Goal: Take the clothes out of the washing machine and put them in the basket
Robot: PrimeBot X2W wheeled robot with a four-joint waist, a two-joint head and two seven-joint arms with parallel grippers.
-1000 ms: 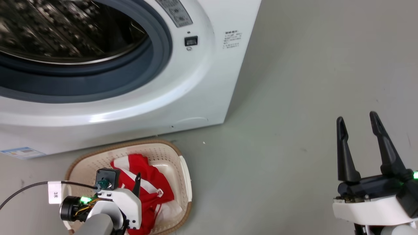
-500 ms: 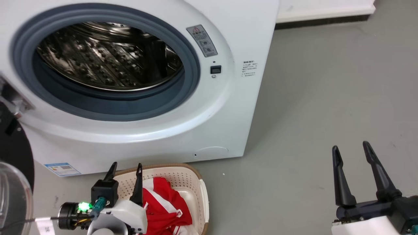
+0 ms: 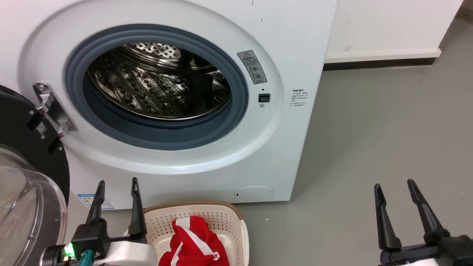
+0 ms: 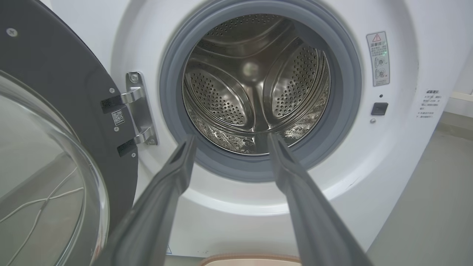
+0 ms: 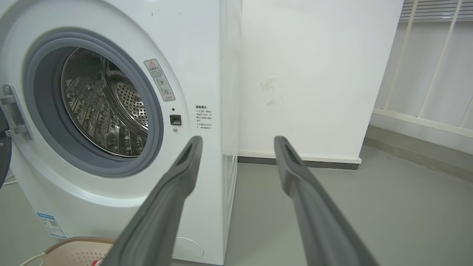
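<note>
The white washing machine [image 3: 288, 44] stands with its black-framed glass door [image 3: 26, 192] swung out to the left and its steel drum [image 3: 159, 85] bare. At its foot the cream basket [image 3: 225, 218] holds the red, white-striped clothes [image 3: 194, 244]. My left gripper [image 3: 117, 185] is open just left of the basket, fingers toward the porthole [image 4: 258, 92], nothing between them. At the lower right, over the grey floor, my right gripper [image 3: 394, 186] is open too and holds nothing. The basket rim [image 5: 74, 245] peeks in at the right wrist view's lower left.
A white wall [image 3: 388, 26] with a dark skirting strip runs behind the machine on the right. Grey floor [image 3: 369, 129] stretches to the right of the washer. The door hinge [image 3: 51, 109] juts from the machine's left side. Pale railings [image 5: 432, 66] stand far right.
The head camera has tilted up, bringing the whole porthole and the door into view. My left gripper has risen from over the clothes in the basket and now points forward, left of the basket.
</note>
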